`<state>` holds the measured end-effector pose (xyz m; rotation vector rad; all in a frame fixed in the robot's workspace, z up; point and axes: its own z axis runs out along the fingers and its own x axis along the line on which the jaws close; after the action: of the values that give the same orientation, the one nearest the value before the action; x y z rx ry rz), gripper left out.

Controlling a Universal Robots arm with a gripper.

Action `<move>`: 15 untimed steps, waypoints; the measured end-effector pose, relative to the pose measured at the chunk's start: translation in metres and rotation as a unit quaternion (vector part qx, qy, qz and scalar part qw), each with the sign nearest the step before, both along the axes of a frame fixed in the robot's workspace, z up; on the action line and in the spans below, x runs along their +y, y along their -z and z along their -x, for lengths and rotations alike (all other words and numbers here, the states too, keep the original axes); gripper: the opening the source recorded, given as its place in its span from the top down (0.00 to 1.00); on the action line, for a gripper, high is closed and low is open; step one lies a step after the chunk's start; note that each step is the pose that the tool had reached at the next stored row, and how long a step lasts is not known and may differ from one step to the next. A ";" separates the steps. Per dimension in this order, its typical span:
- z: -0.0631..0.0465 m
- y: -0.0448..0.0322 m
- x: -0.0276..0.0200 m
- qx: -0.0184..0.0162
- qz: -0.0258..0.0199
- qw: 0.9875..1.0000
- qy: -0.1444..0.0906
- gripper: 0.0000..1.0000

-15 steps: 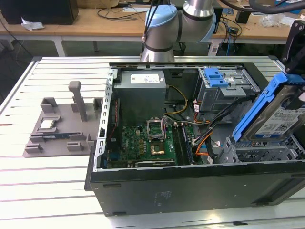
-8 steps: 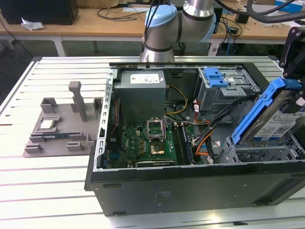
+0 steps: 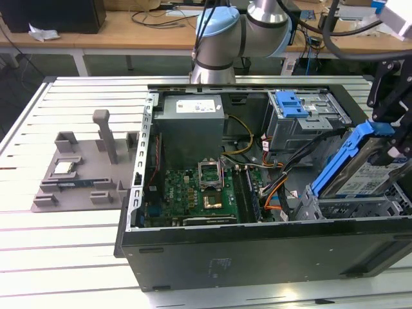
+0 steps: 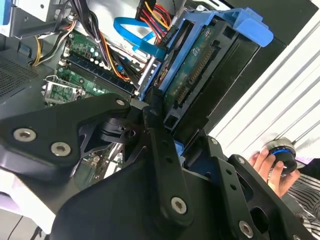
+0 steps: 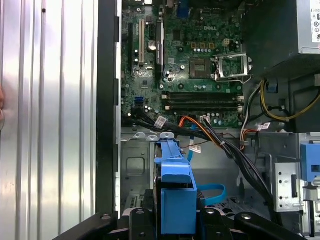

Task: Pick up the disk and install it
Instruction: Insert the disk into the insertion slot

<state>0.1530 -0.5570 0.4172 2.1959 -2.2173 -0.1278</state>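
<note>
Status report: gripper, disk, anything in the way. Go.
Gripper shut on the disk. Disk tilted, lower end at the drive bay, not seated flat. Cable bundle lies beside the bay.

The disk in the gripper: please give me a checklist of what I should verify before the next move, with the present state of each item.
1. Grip on the disk: ok, the gripper clamps its blue bracket.
2. Disk above the drive bay: ok, in the exterior view.
3. Disk level with the bay: not ok, it is tilted.
4. Path free of the blue cable: cannot tell, it lies close beside the bracket.
5. Person's hand away from the case: ok, it rests on a knob outside.
</note>
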 end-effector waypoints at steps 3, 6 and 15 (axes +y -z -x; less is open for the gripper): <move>0.000 0.0001 0.0000 0.000 0.000 1.000 0.000 0.62; 0.000 0.0002 0.0000 0.000 0.000 1.000 0.000 0.55; 0.000 0.0003 0.0000 0.000 0.000 1.000 0.000 0.88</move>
<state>0.1530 -0.5570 0.4169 2.1959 -2.2173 -0.1279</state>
